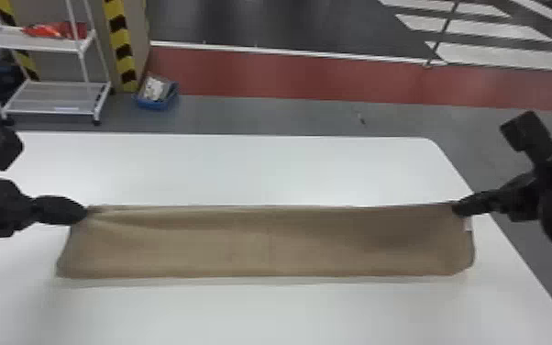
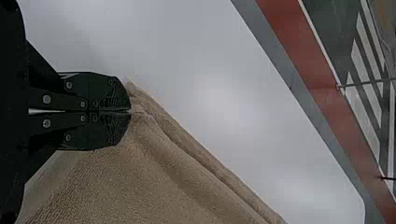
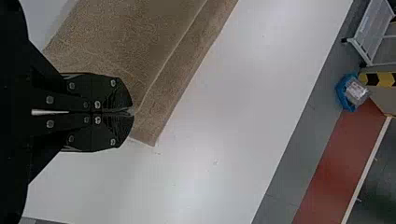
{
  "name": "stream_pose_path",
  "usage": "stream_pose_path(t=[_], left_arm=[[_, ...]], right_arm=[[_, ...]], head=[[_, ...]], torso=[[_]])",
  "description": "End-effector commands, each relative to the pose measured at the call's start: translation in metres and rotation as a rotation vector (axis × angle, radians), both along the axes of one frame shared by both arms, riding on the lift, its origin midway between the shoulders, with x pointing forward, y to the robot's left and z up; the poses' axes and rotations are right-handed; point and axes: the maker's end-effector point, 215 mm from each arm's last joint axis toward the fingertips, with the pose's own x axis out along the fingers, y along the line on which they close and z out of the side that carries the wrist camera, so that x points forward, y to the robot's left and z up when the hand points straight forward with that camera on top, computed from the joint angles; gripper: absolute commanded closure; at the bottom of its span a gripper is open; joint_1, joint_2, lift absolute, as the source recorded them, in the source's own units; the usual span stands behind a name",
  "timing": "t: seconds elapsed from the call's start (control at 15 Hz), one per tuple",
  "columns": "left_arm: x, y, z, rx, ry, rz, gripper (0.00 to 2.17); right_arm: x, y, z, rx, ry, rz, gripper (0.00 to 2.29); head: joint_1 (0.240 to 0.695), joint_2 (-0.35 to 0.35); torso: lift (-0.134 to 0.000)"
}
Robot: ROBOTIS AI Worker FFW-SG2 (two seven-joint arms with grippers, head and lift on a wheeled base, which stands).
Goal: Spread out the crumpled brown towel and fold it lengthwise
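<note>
The brown towel [image 1: 261, 245] lies stretched out across the white bench [image 1: 243, 169] as a long, narrow strip, running from one robot hand to the other. At its far left corner the left hand [image 1: 82, 213] is clenched on the cloth, and at the far right corner the right hand [image 1: 457, 209] has it pinched too, fingers pressed together. Soft creases fan out from the left grip. A small pale tag [image 1: 468, 224] shows at the towel's right end, just beside the right hand.
</note>
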Motion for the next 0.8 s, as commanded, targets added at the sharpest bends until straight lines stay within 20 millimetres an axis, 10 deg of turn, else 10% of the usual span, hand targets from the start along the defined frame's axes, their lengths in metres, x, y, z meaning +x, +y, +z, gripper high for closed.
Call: stream_pose_path(t=[0.0,0.73], left_arm=[[0.001,0.003,0.001,0.002,-0.004,0.009,2.03],[0.009,0.001,0.005,-0.003,-0.021,0.028,2.03]], right_arm=[[0.009,0.0,0.002,-0.006,0.006,0.004,1.33],[0.025,-0.004,-0.004,-0.083,0.037,0.046,1.33]], head=[[0.695,-0.155],[0.695,-0.148]], torso=[[-0.124],[-0.124]])
